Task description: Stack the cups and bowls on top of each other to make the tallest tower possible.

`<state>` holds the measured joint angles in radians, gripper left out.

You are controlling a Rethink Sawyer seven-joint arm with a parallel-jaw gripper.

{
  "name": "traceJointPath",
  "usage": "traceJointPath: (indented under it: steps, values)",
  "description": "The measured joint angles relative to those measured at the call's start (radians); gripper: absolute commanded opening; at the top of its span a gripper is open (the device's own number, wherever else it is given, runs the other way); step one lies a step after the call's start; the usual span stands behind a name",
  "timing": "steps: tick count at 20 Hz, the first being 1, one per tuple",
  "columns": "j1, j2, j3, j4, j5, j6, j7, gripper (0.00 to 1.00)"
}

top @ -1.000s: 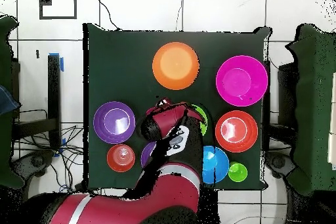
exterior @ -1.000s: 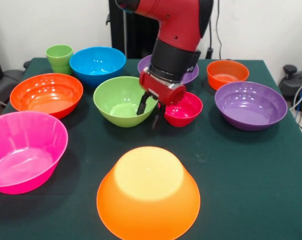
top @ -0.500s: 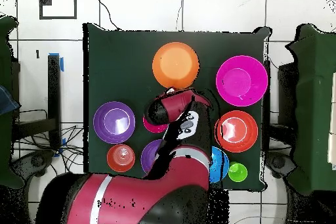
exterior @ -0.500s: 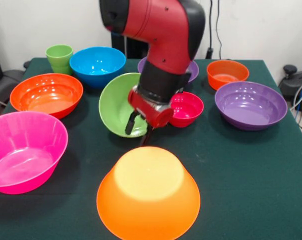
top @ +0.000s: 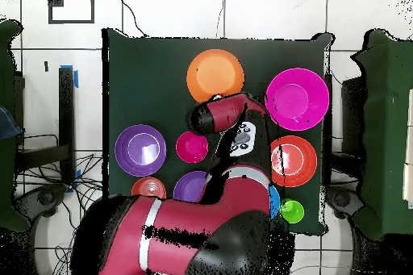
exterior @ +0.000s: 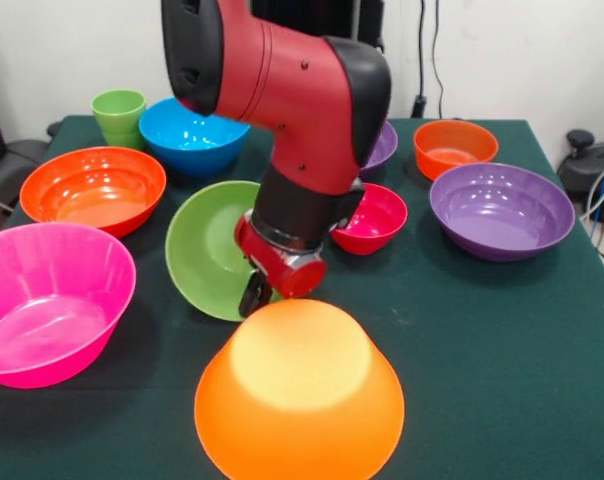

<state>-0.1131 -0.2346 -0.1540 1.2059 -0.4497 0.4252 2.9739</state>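
My gripper [exterior: 256, 293] is shut on the rim of the green bowl [exterior: 204, 250]. It holds the bowl on the table, tipped on its side with the opening facing the camera. The bowl rests just behind the large upturned orange bowl [exterior: 298, 385] at the table's near edge. In the overhead view the arm [top: 228, 116] hides the green bowl and reaches the edge of the orange bowl [top: 214, 75]. The light-green cup [exterior: 119, 115] stands at the far left corner and also shows in the overhead view [top: 291, 210].
On the table stand a pink bowl [exterior: 48, 300], a red-orange bowl [exterior: 92, 187], a blue bowl [exterior: 187, 132], a small magenta-red bowl [exterior: 373, 215], a large purple bowl [exterior: 501, 209], a small red-orange bowl [exterior: 454, 147] and a second purple bowl [exterior: 383, 145] behind the arm.
The gripper took the green bowl by its rim and tipped it on its side. It moved the bowl toward the camera, up to the upturned orange bowl.
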Motion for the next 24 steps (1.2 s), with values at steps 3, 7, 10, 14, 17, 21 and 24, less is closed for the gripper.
traceJointPath:
  steps: [3, 7, 10, 14, 17, 21, 24]
  values:
    - [0.0, 0.018, 0.0, -0.047, 0.0, 0.086, 0.0, 0.0]
    - [0.0, 0.046, 0.001, -0.119, -0.001, 0.226, 0.0, 0.0]
    - [-0.001, 0.077, 0.001, -0.19, -0.002, 0.347, 0.0, 0.0]
    - [-0.003, 0.113, 0.003, -0.268, -0.002, 0.465, 0.0, 0.0]
    - [-0.006, 0.146, 0.005, -0.337, -0.004, 0.574, -0.007, 0.0]
    - [-0.008, 0.172, 0.011, -0.401, -0.011, 0.687, -0.04, 0.0]
    - [-0.01, 0.19, 0.019, -0.449, -0.02, 0.768, -0.073, 0.0]
